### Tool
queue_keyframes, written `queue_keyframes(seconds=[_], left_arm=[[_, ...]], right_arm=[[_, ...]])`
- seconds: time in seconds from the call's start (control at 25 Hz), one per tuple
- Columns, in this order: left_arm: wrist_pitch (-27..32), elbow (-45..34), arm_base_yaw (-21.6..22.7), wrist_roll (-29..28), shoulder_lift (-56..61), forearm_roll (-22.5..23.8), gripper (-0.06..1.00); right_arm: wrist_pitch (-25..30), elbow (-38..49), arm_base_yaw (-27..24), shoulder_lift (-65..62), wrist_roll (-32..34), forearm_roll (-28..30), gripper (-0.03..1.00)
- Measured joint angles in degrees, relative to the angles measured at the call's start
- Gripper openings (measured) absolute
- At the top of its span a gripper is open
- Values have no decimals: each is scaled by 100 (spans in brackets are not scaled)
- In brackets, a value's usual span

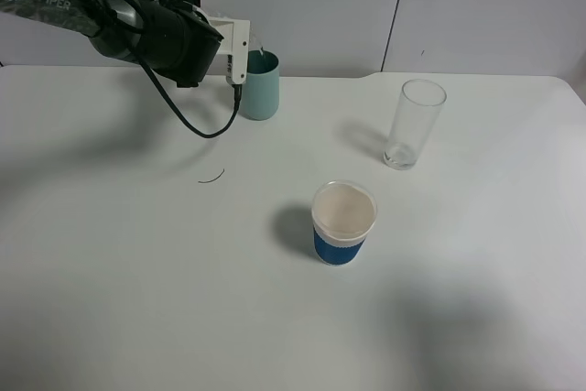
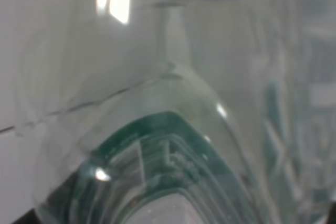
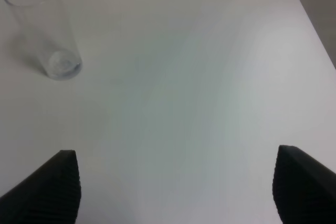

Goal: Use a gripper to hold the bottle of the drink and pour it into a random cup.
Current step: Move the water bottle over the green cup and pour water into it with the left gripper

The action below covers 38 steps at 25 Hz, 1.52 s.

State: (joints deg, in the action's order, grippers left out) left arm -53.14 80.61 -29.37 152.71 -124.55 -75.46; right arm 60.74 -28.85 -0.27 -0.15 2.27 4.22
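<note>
My left gripper hangs at the back left of the table, right beside and above the teal cup. It is shut on the bottle, which is mostly hidden behind the white gripper block, with only a clear tip showing over the cup's rim. The left wrist view is filled by the clear bottle and its green label band, seen very close and blurred. I cannot make out the drink in it. My right gripper is open above bare table with nothing between its fingers. It is out of the exterior high view.
A tall clear glass stands at the back right. A white paper cup with a blue sleeve sits near the table's middle. A short dark thread lies left of it. The wall runs close behind the teal cup.
</note>
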Motion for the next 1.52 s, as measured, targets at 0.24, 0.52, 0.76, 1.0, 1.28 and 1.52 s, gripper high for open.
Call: queue_keyframes(seconds=[0.24,0.52,0.76,1.0,1.28,1.52], left_arm=[[0,0,0,24,0,0,55],[0,0,0,190,0,0,55],[0,0,0,195,0,0,55],[0,0,0,202,0,0,55],[0,0,0,211,0,0,55],[0,0,0,304,0,5,55]], right_arm=[[0,0,0,0,0,0,75],[0,0,0,0,0,0,75],[0,0,0,0,0,0,75],[0,0,0,0,0,0,75],[0,0,0,0,0,0,75],[0,0,0,0,0,0,75]])
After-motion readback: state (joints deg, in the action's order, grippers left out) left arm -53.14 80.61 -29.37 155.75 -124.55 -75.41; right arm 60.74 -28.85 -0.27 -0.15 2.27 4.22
